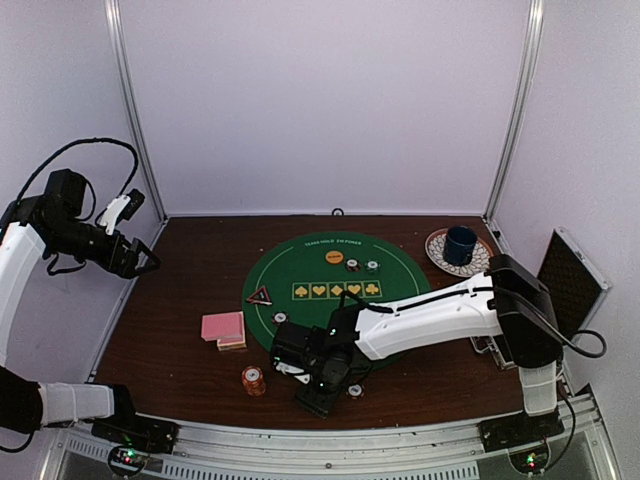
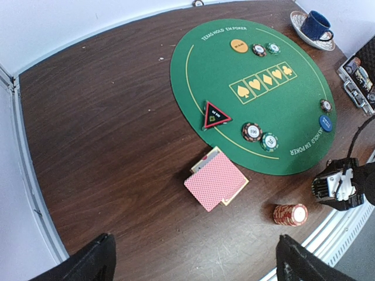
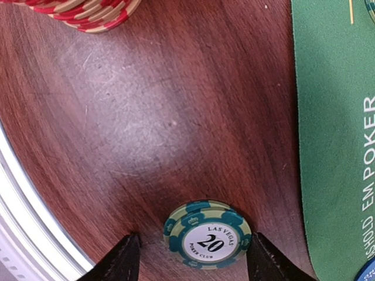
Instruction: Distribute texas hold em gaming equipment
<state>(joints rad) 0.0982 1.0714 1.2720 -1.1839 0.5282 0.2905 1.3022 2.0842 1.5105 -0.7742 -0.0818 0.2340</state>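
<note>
A green "20" poker chip (image 3: 207,242), seemingly on top of a second one, lies on the wood between my right gripper's (image 3: 192,260) open fingers; the left finger stands apart from it and the right finger is close beside it. That gripper (image 1: 340,390) is low near the table's front edge. An orange-red chip stack (image 1: 253,380) stands to its left. Pink-backed cards (image 1: 224,328), a red-edged triangle marker (image 1: 259,296), an orange button (image 1: 334,257) and two chips (image 1: 362,266) lie on or beside the green mat (image 1: 300,270). A blue button (image 2: 326,122) sits on the mat. My left gripper (image 1: 140,258) is open, empty and raised at the left.
A blue mug (image 1: 460,244) on a patterned plate sits at the back right. A silver-edged black case (image 1: 572,280) stands open at the right edge. Two more chips (image 2: 261,136) lie on the mat's near edge. The metal front rail (image 3: 23,234) runs close beside the right gripper.
</note>
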